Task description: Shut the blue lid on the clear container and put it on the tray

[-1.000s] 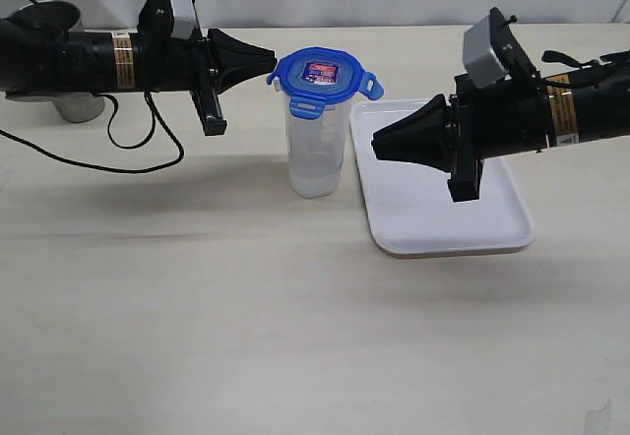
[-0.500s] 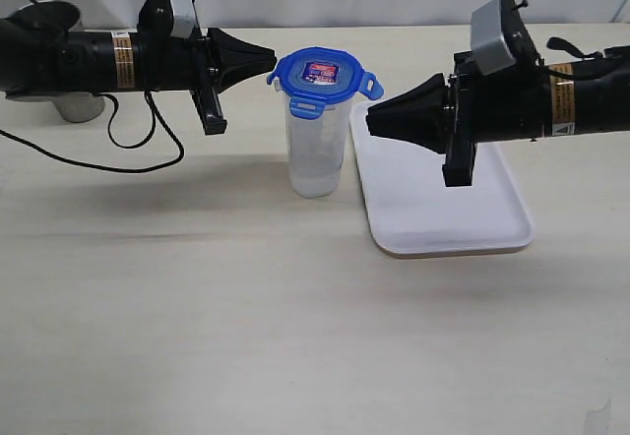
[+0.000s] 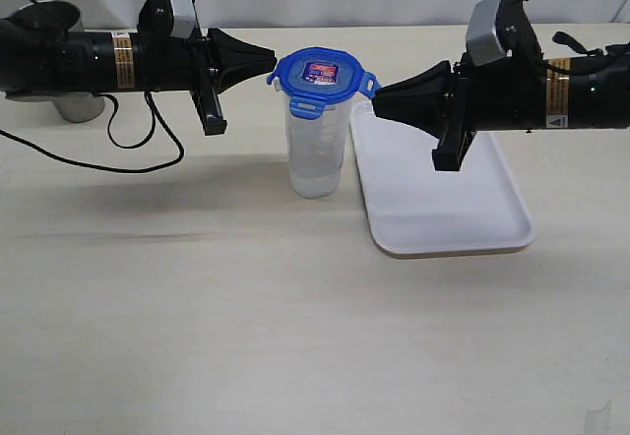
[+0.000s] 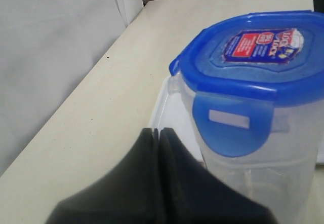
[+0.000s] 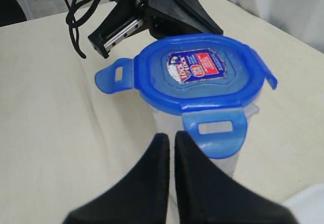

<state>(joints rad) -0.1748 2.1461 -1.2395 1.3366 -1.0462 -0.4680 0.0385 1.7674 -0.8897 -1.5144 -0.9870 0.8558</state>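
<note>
The blue lid [image 3: 323,73], atop the upright clear container [image 3: 317,155], is flanked at rim level by the left fingers [image 3: 251,61] and right fingers [image 3: 404,100], both pressed shut, empty.

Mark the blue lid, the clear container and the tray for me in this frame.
blue lid [image 3: 323,73], exterior view, on the middle of its top face.
clear container [image 3: 317,155], exterior view, on its translucent wall below the lid.
tray [image 3: 443,209], exterior view, on its bare white floor.
</note>
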